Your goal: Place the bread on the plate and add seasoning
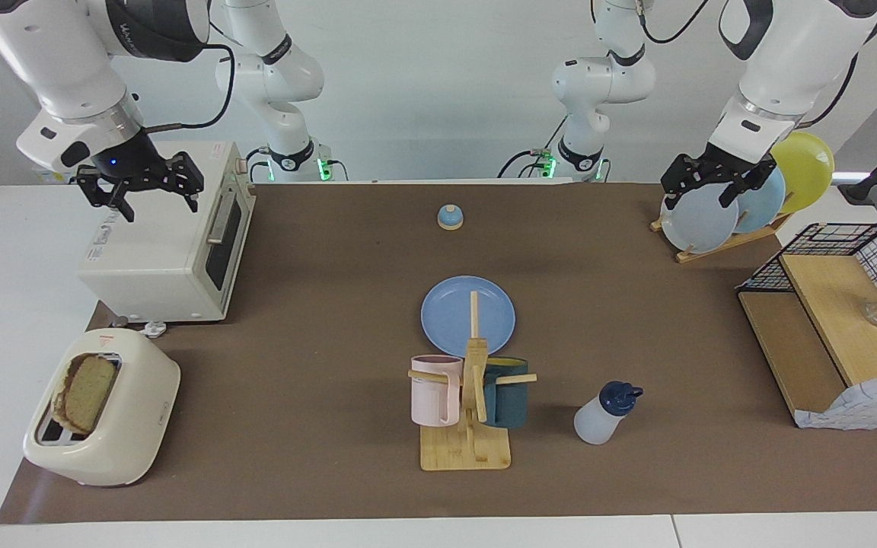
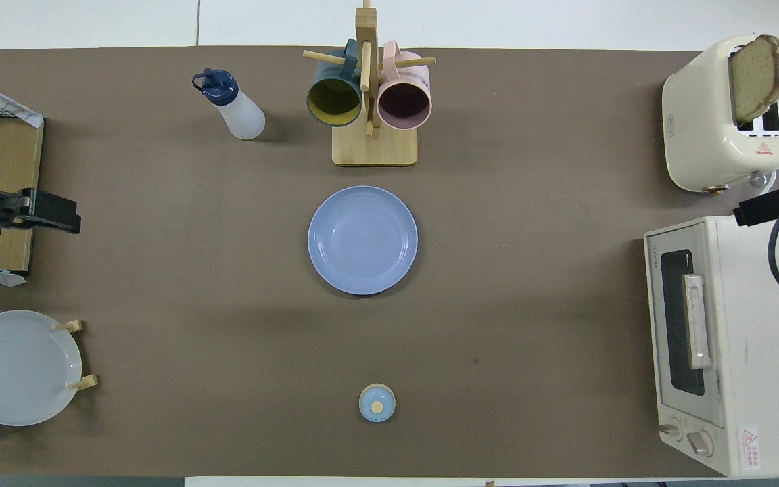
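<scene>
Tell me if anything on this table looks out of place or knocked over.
Nothing stands out. The bread sits in the toaster, the plate lies flat and bare, and the seasoning bottle stands upright with its cap on, beside the mug rack.

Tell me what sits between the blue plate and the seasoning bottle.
Mostly bare mat; the mug rack edges in beside the line from plate to seasoning bottle, clearest in the overhead view.

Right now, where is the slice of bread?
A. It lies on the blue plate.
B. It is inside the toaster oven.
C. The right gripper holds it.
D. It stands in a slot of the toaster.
D: the bread stands upright in the toaster, while the plate is bare.
</scene>
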Controlling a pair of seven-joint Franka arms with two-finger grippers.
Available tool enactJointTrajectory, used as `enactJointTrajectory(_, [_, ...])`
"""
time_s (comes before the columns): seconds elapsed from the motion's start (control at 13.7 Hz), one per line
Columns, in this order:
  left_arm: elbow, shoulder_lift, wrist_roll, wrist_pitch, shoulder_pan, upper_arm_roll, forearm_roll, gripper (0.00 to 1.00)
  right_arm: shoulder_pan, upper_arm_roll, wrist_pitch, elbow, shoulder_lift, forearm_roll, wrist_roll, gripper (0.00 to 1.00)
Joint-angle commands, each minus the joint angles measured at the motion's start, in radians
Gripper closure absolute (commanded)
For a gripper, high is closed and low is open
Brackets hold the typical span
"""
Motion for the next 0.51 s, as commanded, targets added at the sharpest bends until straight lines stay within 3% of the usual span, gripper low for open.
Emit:
enactJointTrajectory(0.0, [-0.003,-0.011,0.003,-0.005,0.006,-0.005,0.011,0.0,-0.014,0.007,0.004,0.012,0.008,0.009,0.01,0.0])
enactJointTrajectory(0.44, [-0.003,-0.011,0.003,-0.017,0.004,-0.003,0.012,0.0,-0.012,0.007,0.006,0.011,0.008,0.011,0.013,0.0])
